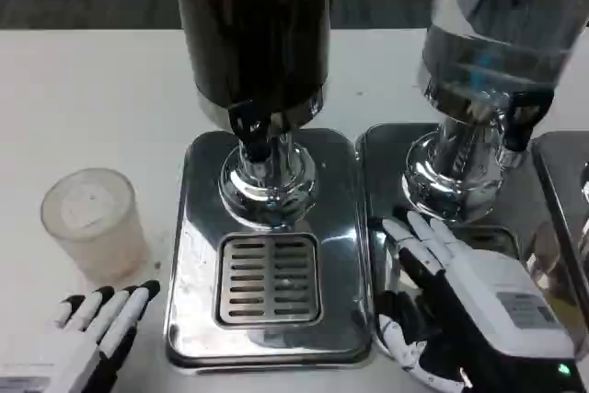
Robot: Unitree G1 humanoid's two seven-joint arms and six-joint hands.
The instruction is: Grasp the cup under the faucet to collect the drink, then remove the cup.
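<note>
Plastic cup (pixel 92 223) sits on white worktop (pixel 83 89), left of the drink machine's shiny base (pixel 198 255) w/ drain grate (pixel 269 280), not under the black faucet (pixel 250 131). Left hand (pixel 87 329) just below cup, fingers (pixel 124 312) straight, holding nothing. Right hand (pixel 465 306) on 2nd machine's base (pixel 382 149), fingers spread, empty.

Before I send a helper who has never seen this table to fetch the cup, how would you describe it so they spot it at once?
Start at the tall dispenser with the dark drink on its shiny steel base with a slotted drip grate. Look to that base's left, on the bare white table. There stands the frosted, translucent plastic cup, upright, just beyond the left hand; it is the only small, matte, loose thing among the polished metal.
</note>
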